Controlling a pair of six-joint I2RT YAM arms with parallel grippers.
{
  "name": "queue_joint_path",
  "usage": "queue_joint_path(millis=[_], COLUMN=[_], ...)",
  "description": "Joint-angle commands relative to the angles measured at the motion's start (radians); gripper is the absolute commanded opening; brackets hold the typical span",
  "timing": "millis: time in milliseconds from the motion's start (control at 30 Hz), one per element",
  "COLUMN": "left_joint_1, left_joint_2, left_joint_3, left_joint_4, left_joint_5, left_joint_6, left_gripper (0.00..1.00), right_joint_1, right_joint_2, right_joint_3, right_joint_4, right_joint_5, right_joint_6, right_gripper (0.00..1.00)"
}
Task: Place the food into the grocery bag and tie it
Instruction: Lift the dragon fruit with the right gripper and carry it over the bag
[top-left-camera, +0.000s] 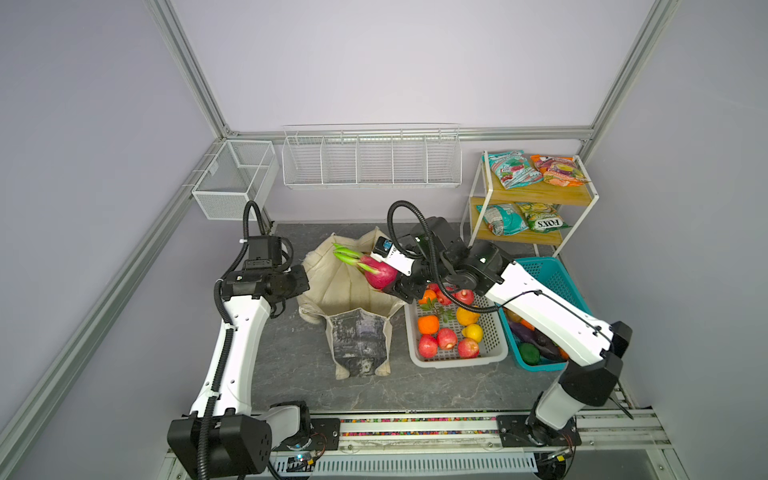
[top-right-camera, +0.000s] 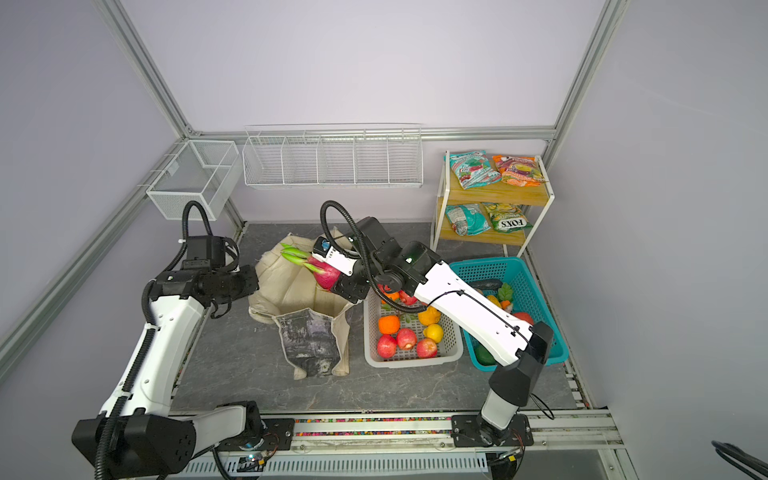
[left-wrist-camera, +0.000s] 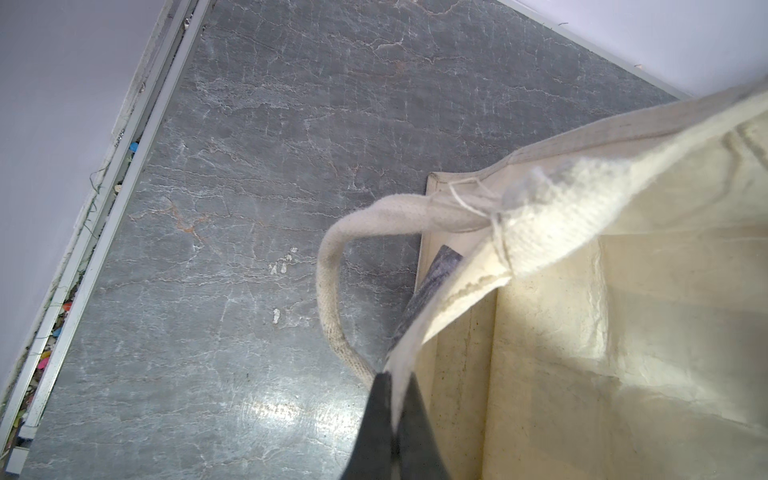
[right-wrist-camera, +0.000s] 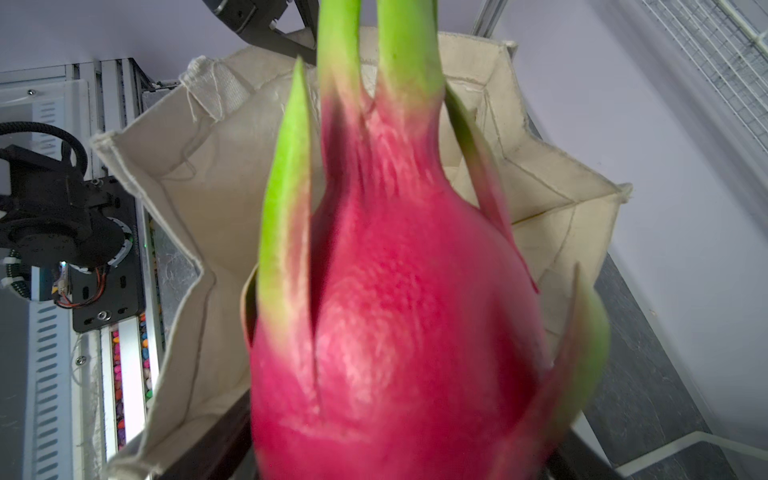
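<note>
The cream grocery bag (top-left-camera: 349, 291) (top-right-camera: 297, 286) stands open at the middle of the grey table, its printed side facing the front. My left gripper (top-left-camera: 302, 283) (left-wrist-camera: 392, 384) is shut on the bag's left rim, cream cloth pinched between its dark fingers, with a handle (left-wrist-camera: 328, 286) looping beside them. My right gripper (top-left-camera: 390, 277) (right-wrist-camera: 399, 449) is shut on the pink, green-tipped dragon fruit (top-left-camera: 380, 272) (top-right-camera: 326, 274) (right-wrist-camera: 395, 332), held over the bag's open mouth (right-wrist-camera: 187, 208) near its right rim. More food lies in two baskets, and teal snack packets (top-left-camera: 513, 168) lie on a shelf.
A white perforated basket (top-left-camera: 496, 353) of red, orange and yellow fruit sits right of the bag. A teal basket (top-left-camera: 552, 270) lies partly under my right arm. A wood-and-wire shelf rack (top-left-camera: 536, 197) stands back right. Wire baskets (top-left-camera: 370, 160) (top-left-camera: 232, 178) hang on the walls.
</note>
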Motion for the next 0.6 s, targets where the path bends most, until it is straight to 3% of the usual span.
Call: queue_joint_path(millis=[0, 200, 567], left_joint_1=[0.004, 0.004, 0.004], left_joint_2=[-0.021, -0.022, -0.031], left_joint_3=[-0.016, -0.018, -0.017], left_joint_4=[0.007, 0.016, 0.034], left_joint_5=[0.016, 0.024, 0.020], left_joint_6=[0.003, 0.000, -0.021], left_gripper=[0.00, 0.00, 0.00], right_joint_1=[0.004, 0.004, -0.002], right_joint_2=[0.046, 0.182, 0.332], right_joint_3=[0.073, 0.207, 0.277], right_joint_4=[0.002, -0.059, -0.182], right_joint_5=[-0.047, -0.095, -0.118], right_joint_6=[-0.030, -0.039, -0.051], right_gripper=[0.77, 0.76, 0.74])
